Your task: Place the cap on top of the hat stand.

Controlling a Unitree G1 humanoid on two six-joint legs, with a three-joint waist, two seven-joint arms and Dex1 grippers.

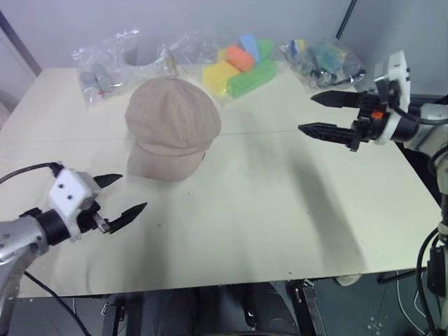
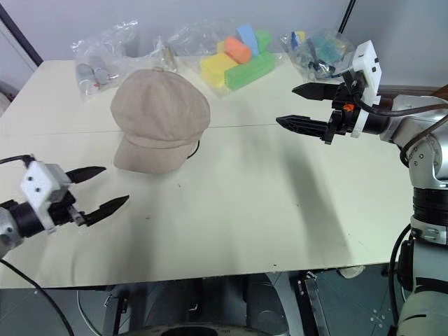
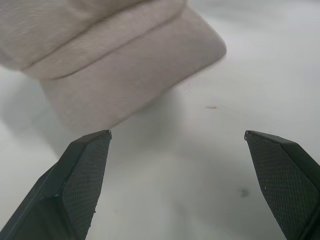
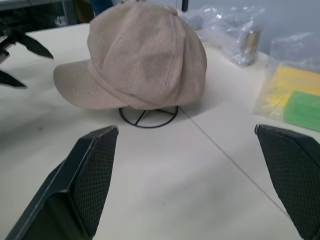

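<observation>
Sitting high on the hat stand (image 4: pixel 148 116) right now: the cap (image 1: pixel 172 127), soft beige-pink, crown puffed and rounded, brim pointing toward the near-left side of the bench (image 1: pixel 266 210). Covered almost completely by the fabric, that stand; just the small round wire base ring and its spokes peeking out beneath the cap's edge, flat on the pale bench top. Cap positioned left of centre, toward the far half of the bench.

Down at the near-left: the left hand (image 1: pixel 120 198), fingers spread wide, released, gripping nothing. Hovering over the bench just short of the cap's brim, apart from it, no contact. Brim filling the space ahead of those two black fingertips (image 3: pixel 90 150) in the left wrist view, clear bench surface between them.

Over on the right: the right hand (image 1: pixel 320 113), also spread wide and empty, raised above the bench, pointing left toward the cap, well apart from it. Cap and base ring framed between its two black fingers (image 4: pixel 95 155) in the right wrist view.

Along the far edge: clear plastic bags, one with grey cylinders (image 1: pixel 98 78), one with bright sponge blocks (image 1: pixel 241 66) in yellow, green, orange and blue, one more with mixed small items (image 1: pixel 329 61) behind the right hand.
</observation>
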